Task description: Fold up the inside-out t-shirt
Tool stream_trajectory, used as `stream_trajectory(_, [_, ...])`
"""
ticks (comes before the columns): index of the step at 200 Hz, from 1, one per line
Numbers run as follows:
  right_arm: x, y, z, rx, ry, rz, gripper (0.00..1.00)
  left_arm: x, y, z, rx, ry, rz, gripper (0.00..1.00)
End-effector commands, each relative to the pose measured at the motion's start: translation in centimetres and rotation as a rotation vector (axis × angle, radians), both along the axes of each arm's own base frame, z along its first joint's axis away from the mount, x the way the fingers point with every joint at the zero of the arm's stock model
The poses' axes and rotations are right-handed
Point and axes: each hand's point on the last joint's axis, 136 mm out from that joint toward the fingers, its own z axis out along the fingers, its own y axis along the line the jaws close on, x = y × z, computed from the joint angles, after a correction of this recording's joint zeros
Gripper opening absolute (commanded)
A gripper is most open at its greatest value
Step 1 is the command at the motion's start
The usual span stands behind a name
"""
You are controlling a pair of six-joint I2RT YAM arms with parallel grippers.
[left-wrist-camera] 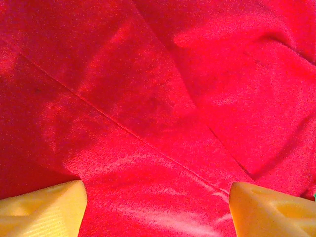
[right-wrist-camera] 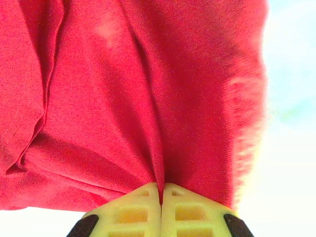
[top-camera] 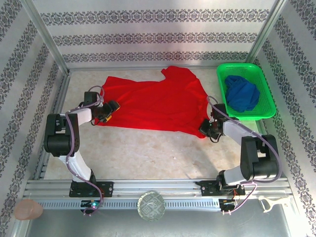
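One corner held: our right fingers (right-wrist-camera: 138, 210) are pinched shut on the lower-right hem of the red t-shirt (top-camera: 158, 101), spread mid-frame on the tabletop (top-camera: 148, 153). Left fingers (left-wrist-camera: 44, 210) gape wide over cloth, holding nothing. Soft, limp, light; we'd grab hem corners.

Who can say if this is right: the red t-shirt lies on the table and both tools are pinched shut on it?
Not both. The left tool is open, its fingers apart over the red t-shirt, as the left wrist view shows. The right tool is pinched shut on it, and it lies on the table.
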Motion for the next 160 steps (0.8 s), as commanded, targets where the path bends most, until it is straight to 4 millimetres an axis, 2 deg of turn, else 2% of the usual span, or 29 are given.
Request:
stream_trajectory(1, [-1.9,-1.1,0.4,-0.016,0.020,-0.051,0.00,-4.4,3.1,-3.7,0.111,0.171,0.097,0.77])
stream_trajectory(55, [-4.9,-2.1,1.0,0.001,0.025,-0.105,0.00,-10.3,3.0,-3.1,0.135,0.213,0.106,0.77])
stream_trajectory(58, [-4.9,-2.1,1.1,0.001,0.020,-0.105,0.06,-10.5,2.9,-3.0,0.133,0.207,0.107,0.77])
stream_trajectory(64, [-5.0,-2.0,1.5,0.000,0.010,-0.096,0.28,-10.9,2.7,-2.8,0.123,0.200,0.106,0.77])
stream_trajectory(69, [-5.0,-2.0,1.9,0.002,0.002,-0.092,0.40,-11.1,2.7,-2.5,0.119,0.193,0.106,0.78])
stream_trajectory(78, [-4.9,-1.8,2.9,-0.005,-0.023,-0.074,0.47,-11.1,2.4,-1.9,0.115,0.169,0.095,0.79])
stream_trajectory(96, [-4.6,-1.3,5.4,-0.054,-0.083,-0.013,0.49,-10.6,1.9,0.0,0.092,0.120,0.072,0.80])
stream_trajectory(117, [-4.2,0.7,7.4,-0.088,-0.140,0.093,0.49,-9.4,1.5,2.7,0.072,0.051,0.045,0.84])
stream_trajectory(141, [-3.3,4.1,8.0,-0.118,-0.152,0.218,0.48,-8.2,1.3,5.1,0.066,0.000,0.031,0.87])
stream_trajectory(160, [-2.6,6.7,7.1,-0.153,-0.126,0.299,0.48,-7.3,1.5,6.5,0.074,-0.031,0.031,0.87])
